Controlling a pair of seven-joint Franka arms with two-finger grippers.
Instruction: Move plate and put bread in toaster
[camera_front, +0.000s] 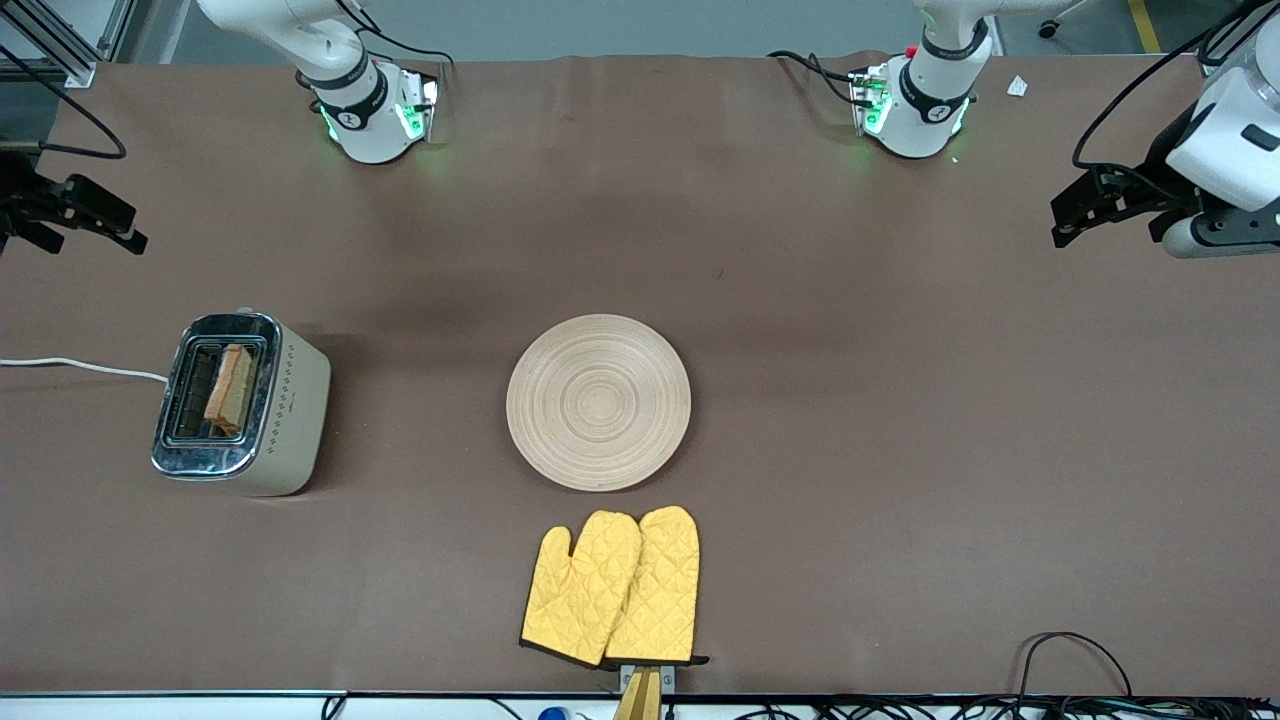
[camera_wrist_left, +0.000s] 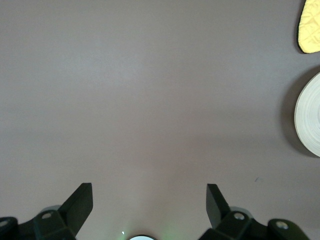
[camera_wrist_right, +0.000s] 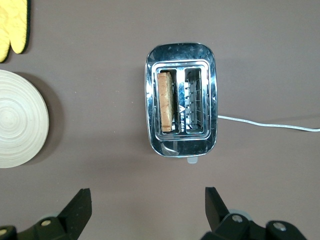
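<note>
Front view: the bread (camera_front: 229, 401) stands in the toaster (camera_front: 240, 404) slot nearer the plate (camera_front: 598, 402), which lies bare mid-bench, with yellow mitts (camera_front: 612, 587) nearer the camera.

Left wrist view: the left gripper (camera_wrist_left: 149, 204) hangs over bare bench, jaws open; the plate is cut off at the frame edge.

Right wrist view: the right gripper (camera_wrist_right: 148, 207) hovers near the toaster, jaws open and empty.

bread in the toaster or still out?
In. The bread stands on edge in one slot of the toaster, its crust above the chrome top; the other slot is empty.
</note>
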